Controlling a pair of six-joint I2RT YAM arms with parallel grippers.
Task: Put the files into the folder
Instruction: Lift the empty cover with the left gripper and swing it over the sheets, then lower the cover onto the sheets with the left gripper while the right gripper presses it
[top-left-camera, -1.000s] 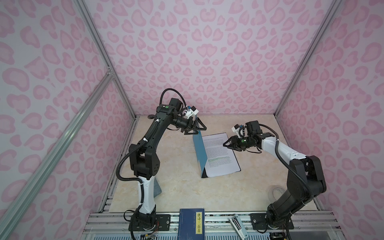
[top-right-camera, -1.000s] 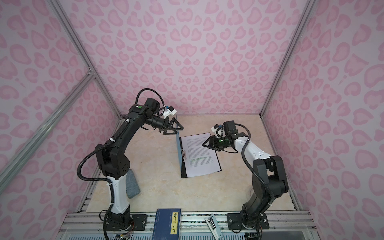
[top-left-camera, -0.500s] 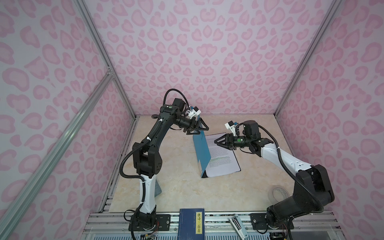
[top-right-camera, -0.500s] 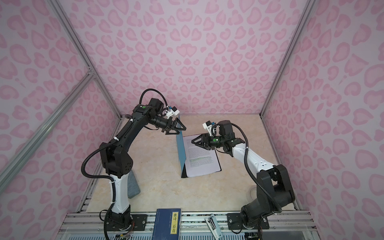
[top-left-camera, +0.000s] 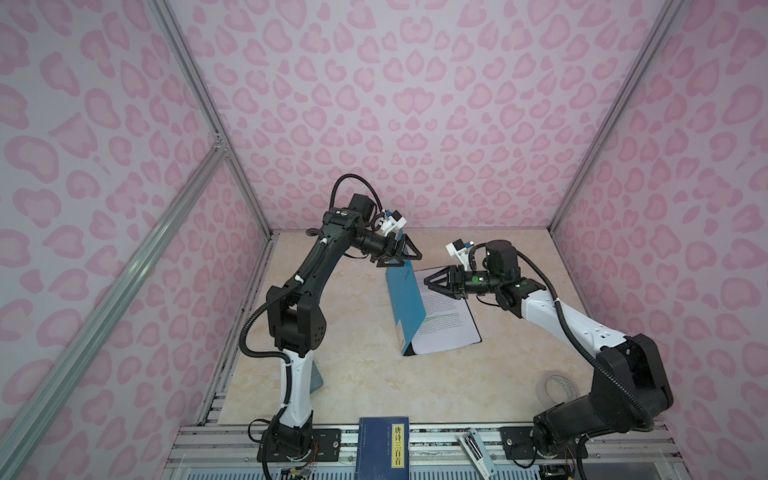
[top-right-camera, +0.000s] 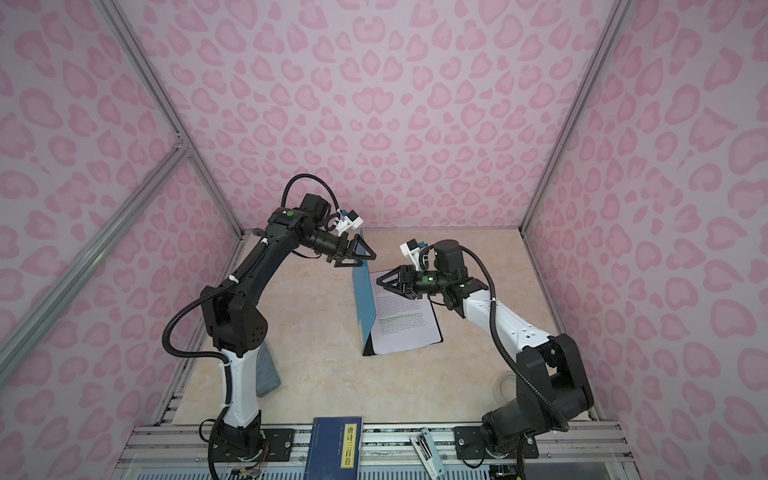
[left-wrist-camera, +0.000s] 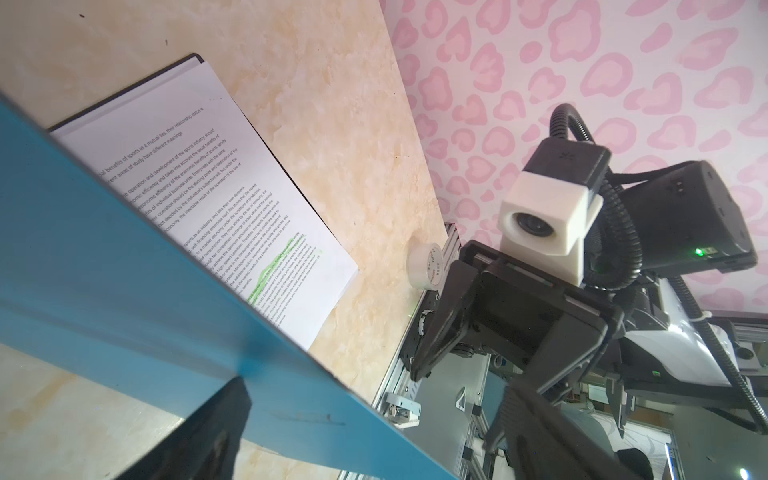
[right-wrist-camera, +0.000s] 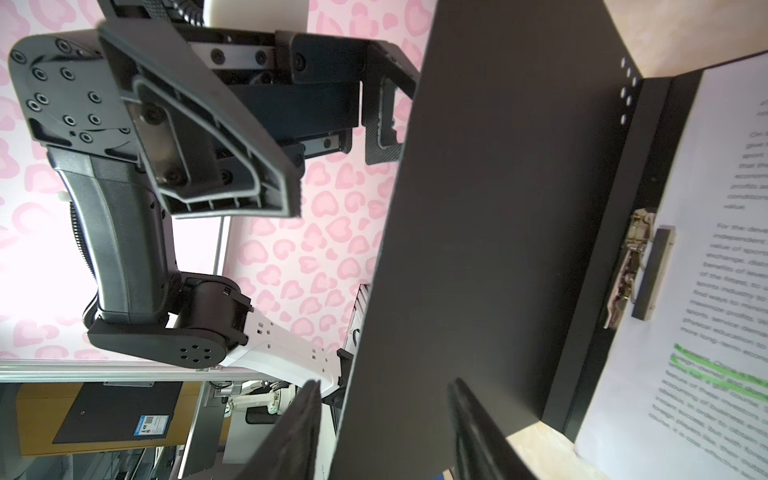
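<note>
L gripper (top-left-camera: 409, 259), jaws wide & gripping nothing, is at the outer side of the upright blue cover of the folder (top-left-camera: 405, 303), prob. pushing it closed rightward over the files, while R gripper (top-left-camera: 430, 286), jaws apart & empty, hovers over the files (top-left-camera: 446, 328) lying inside.

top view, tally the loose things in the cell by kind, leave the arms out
bright blue thin folder, cover raised: 1
stack of white printed paper sheets: 1 (sheet count hidden)
dark blue book with yellow label strip: 1
white tape roll: 1
grey-blue flat pad: 1
white stapler-like tool: 1
total: 6
</note>
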